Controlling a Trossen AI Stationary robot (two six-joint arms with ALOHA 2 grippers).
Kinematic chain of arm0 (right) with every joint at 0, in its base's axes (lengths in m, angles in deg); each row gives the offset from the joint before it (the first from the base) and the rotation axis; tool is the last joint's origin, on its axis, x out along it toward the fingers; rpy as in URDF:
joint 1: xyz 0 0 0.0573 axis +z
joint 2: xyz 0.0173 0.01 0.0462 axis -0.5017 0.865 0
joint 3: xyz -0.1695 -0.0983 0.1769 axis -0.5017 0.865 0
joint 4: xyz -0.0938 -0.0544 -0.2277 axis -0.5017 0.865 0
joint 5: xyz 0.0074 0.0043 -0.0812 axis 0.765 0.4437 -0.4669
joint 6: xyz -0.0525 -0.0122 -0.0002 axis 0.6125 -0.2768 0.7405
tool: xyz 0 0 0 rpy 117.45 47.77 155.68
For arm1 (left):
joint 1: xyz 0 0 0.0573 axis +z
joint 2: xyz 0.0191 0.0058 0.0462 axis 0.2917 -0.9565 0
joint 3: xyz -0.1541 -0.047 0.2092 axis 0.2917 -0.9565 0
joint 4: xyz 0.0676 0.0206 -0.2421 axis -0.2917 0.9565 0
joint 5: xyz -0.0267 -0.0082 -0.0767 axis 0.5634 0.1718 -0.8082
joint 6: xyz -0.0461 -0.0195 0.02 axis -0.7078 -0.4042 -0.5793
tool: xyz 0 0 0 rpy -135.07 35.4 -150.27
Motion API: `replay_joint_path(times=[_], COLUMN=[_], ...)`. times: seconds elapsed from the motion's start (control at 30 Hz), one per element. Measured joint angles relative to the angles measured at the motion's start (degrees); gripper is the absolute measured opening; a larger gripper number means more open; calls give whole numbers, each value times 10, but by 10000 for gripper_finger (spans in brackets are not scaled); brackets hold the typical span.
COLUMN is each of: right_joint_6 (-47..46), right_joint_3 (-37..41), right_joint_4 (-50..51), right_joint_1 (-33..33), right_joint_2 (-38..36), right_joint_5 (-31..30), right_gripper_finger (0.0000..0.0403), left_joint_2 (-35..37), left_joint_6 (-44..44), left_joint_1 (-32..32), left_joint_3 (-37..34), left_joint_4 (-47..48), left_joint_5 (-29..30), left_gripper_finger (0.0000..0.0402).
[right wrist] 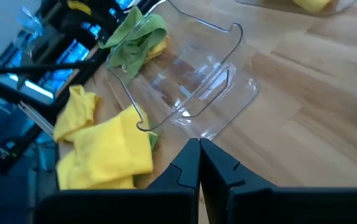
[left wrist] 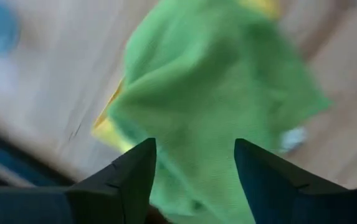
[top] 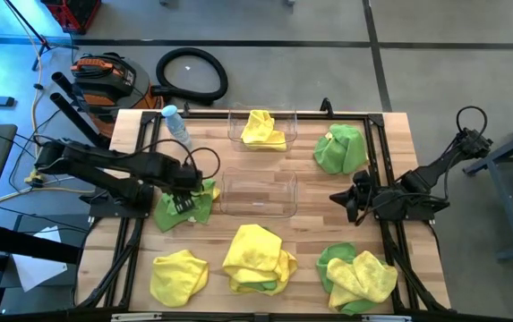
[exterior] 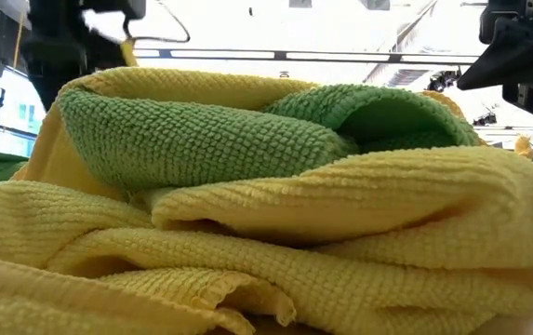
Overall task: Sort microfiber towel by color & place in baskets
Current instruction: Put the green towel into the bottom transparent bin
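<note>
two fingers spread wide on the left gripper (top: pixel 183 202), and in the left wrist view they straddle nothing, with a green towel (left wrist: pixel 215 106) lying loose on the table just past their tips. from above, that gripper hangs over this green towel's middle, a sliver of yellow peeking from beneath it. the empty basket (top: pixel 259 194) lies just to the towel's right, toward the table's middle, long side running across the table, so the left arm is clearly the nearer one for it. the far basket (top: pixel 260 127) already carries a yellow towel (top: pixel 263 130). my read: green belongs in the empty one, a short sideways carry. the right gripper (top: pixel 352 202) waits clenched shut, holding nothing, on that basket's other side, nose pointed at it.
</note>
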Motion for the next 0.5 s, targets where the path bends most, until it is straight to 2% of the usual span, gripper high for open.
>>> replay_joint_path(times=[0.13, 0.37, 0.43, 0.5], right_joint_6=[-40, -40, -40, -36], right_joint_3=[0, 0, 0, 0], right_joint_4=[-4, -4, -4, -4], right_joint_1=[0, 0, 0, 0], right_joint_2=[0, 0, 0, 0], right_joint_5=[0, -14, -27, -32], right_gripper_finger=[0, 0, 0, 0], left_joint_2=[7, 8, 8, 8], left_joint_6=[-53, -136, -158, -176], left_joint_1=[25, 50, 51, 51], left_joint_3=[-51, -126, -129, -125], left_joint_4=[-15, -73, -78, -77], left_joint_5=[-34, -90, -93, -93], left_gripper_finger=[216, 213, 200, 170])
